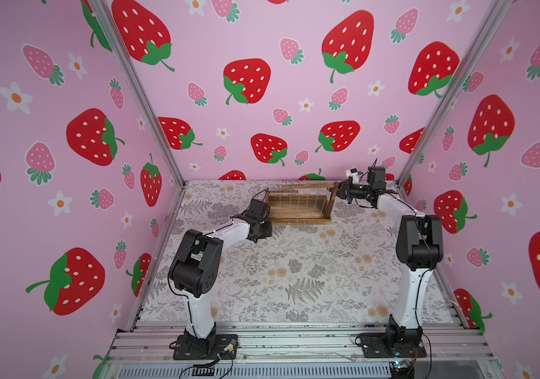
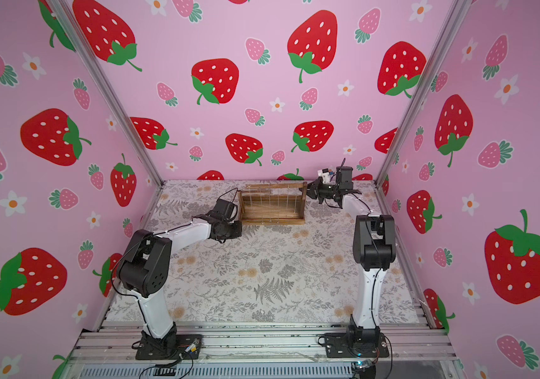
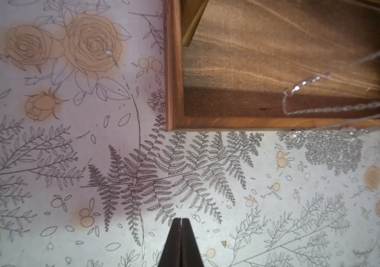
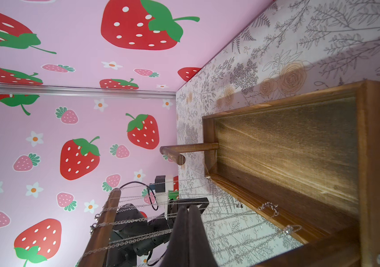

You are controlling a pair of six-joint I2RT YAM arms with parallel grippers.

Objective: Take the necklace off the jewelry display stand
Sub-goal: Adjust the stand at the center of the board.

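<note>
The jewelry display stand (image 1: 298, 220) (image 2: 273, 220) is a brown wooden frame that stands at the back of the floral mat. Several thin silver necklaces (image 1: 298, 204) hang from its top bar (image 4: 108, 219) down to the tray rim (image 4: 373, 161). I cannot tell which one the task means. My right gripper (image 1: 340, 194) (image 4: 187, 207) is shut at the stand's right end, with its tips beside the hanging chains (image 4: 268, 205) and nothing visibly pinched. My left gripper (image 1: 255, 239) (image 3: 181, 219) is shut and empty. It points down at the mat just outside the stand's front left corner (image 3: 175, 69), where a chain loop (image 3: 309, 81) dangles.
The pink strawberry back wall (image 1: 262, 157) rises close behind the stand, and side walls close in the mat on both sides. Aluminium rails (image 1: 294, 341) carry both arm bases at the front. The floral mat (image 1: 294, 272) lies between the two arms.
</note>
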